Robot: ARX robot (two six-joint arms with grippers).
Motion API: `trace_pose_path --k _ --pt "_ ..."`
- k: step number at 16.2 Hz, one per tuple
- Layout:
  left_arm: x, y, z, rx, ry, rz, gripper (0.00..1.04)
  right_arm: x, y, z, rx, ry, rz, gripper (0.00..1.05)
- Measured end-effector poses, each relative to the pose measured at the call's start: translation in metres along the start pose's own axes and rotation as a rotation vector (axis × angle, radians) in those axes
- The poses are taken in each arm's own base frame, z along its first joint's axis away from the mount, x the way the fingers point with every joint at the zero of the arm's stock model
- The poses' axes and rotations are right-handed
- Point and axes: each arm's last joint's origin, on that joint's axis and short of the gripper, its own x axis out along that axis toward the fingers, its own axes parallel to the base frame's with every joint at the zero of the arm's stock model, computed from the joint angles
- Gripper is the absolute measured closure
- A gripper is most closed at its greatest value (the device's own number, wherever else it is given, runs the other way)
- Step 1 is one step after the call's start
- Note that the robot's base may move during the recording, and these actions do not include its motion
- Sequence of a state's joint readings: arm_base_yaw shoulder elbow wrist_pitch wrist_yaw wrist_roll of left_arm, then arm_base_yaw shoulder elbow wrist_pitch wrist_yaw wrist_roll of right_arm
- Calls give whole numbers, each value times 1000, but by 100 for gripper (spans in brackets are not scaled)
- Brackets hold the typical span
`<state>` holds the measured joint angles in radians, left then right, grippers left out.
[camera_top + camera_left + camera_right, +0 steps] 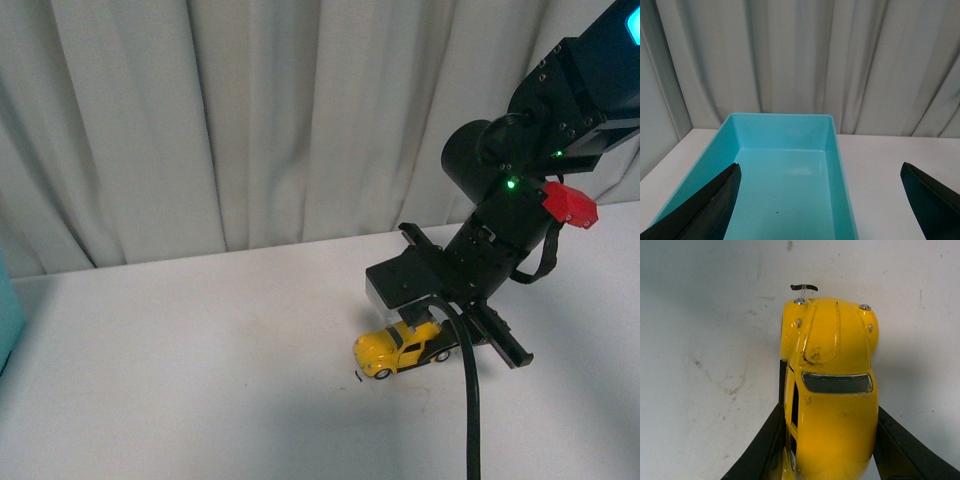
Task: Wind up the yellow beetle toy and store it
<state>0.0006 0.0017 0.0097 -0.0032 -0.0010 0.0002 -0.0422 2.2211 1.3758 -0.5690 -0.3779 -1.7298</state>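
The yellow beetle toy (395, 350) rests on the white table right of centre, its nose pointing left. My right gripper (432, 335) comes down from the upper right and is shut on its rear half. In the right wrist view the glossy yellow body (832, 390) fills the middle, with dark windscreen and scuffed bonnet, and the black fingers (765, 450) press both flanks. A small black bit (804, 287) lies just past the toy's nose. My left gripper (820, 200) is open, its black fingertips (715, 200) spread wide above a teal bin (837, 165) whose inside is bare.
A pale pleated curtain (250, 120) hangs behind the table's far edge. The white table (200, 380) stretches left of the toy. A sliver of the teal bin (8, 320) shows at the far left edge of the front view.
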Motion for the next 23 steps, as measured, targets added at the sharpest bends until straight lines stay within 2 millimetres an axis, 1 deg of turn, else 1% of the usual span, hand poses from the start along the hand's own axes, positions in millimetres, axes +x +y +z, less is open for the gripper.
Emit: trace_pose_path --k 7,12,19,21,23 --pt "0 0 0 0 0 0 7 -4 -4 -21 46 13 -12 63" --pt "0 0 0 0 0 0 7 -13 -4 -48 114 22 -24 63" --pt "0 0 0 0 0 0 7 -27 1 -83 200 17 -30 63" --pt "0 0 0 0 0 0 7 -30 1 -90 214 19 -34 63" --pt "0 0 0 0 0 0 7 -32 1 -91 216 20 -37 63"
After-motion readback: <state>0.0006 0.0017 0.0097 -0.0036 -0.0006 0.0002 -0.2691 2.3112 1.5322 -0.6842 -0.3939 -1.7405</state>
